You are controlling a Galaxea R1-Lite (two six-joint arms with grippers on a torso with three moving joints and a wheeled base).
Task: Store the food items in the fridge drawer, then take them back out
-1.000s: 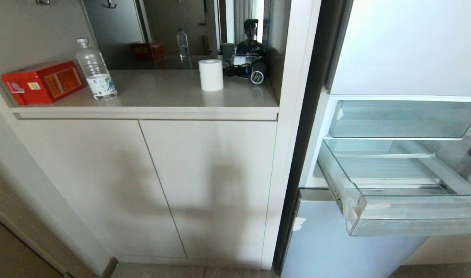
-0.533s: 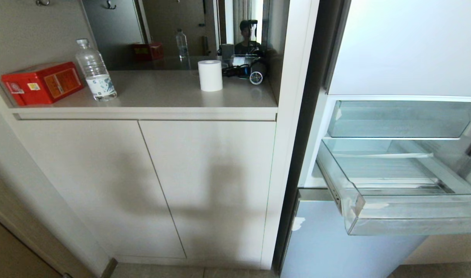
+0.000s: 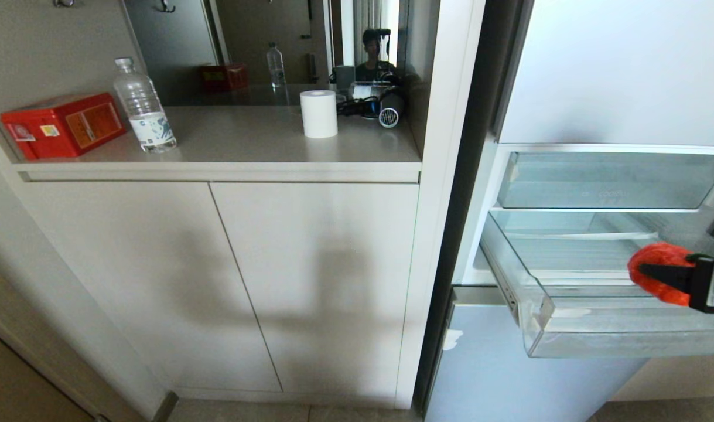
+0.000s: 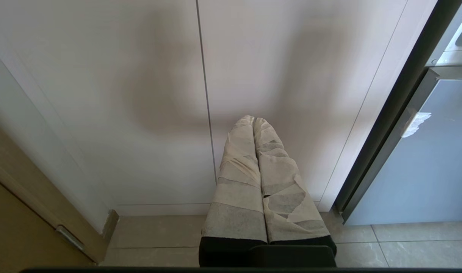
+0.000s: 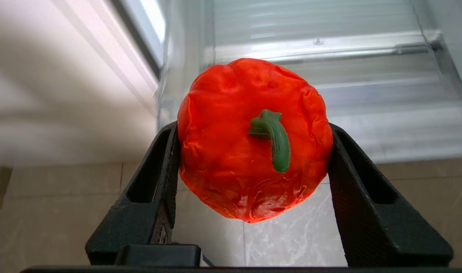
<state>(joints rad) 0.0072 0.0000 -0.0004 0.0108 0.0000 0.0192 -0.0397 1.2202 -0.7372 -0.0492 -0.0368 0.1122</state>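
Note:
An orange-red fruit (image 3: 652, 258) with a green stem (image 5: 276, 140) is held in the air by my right gripper (image 3: 664, 274), which is shut on it, one black finger (image 5: 155, 182) on each side. It hangs at the right edge of the head view, by the front right of the pulled-out fridge drawer (image 3: 626, 337). In the right wrist view the fruit (image 5: 231, 151) sits in the gripper (image 5: 252, 127), with floor tiles beneath and the clear drawer (image 5: 386, 129) beyond. The drawer's bin looks empty. My left gripper (image 4: 253, 120), wrapped in tape, is shut and parked low before the cabinet doors.
A shallower clear tray (image 3: 603, 187) lies above the drawer and a glossy pale panel (image 3: 509, 375) below it. On the counter (image 3: 245, 146) to the left stand a red box (image 3: 64, 123), a water bottle (image 3: 143, 105), a paper roll (image 3: 319, 114) and a hair dryer (image 3: 386, 111). A person shows in the mirror.
My right gripper with the orange-red fruit has come up from below the lower right edge of the head view to the drawer's front right. The left arm has not moved.

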